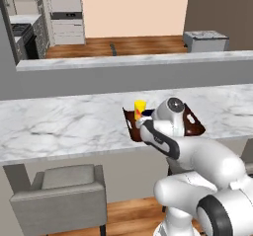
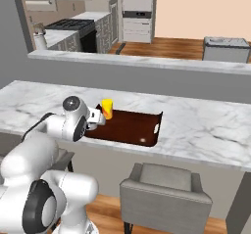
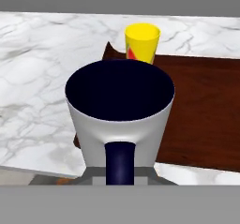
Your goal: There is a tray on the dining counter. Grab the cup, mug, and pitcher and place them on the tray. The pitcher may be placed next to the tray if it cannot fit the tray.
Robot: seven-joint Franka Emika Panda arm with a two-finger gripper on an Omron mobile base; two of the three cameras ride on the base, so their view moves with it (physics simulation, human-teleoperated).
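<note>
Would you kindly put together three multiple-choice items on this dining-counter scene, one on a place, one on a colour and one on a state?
1. Where does the cup stand?
A. On the tray, near one short end
B. On the floor
C. On the stove

2. What colour is the cup?
A. Green
B. Yellow
C. White

3. What is the state of the mug?
A. Lying on its side on the dining counter
B. Standing beside the cup on the tray
C. Held upright in the gripper, at the tray's near edge

Answers:
1. A, since the right base view shows it standing on the dark reddish-brown surface by one upturned end.
2. B, since its wall is yellow with a red picture.
3. C, since the hand view shows the mug upright, close before the camera, its mouth facing up.
</note>
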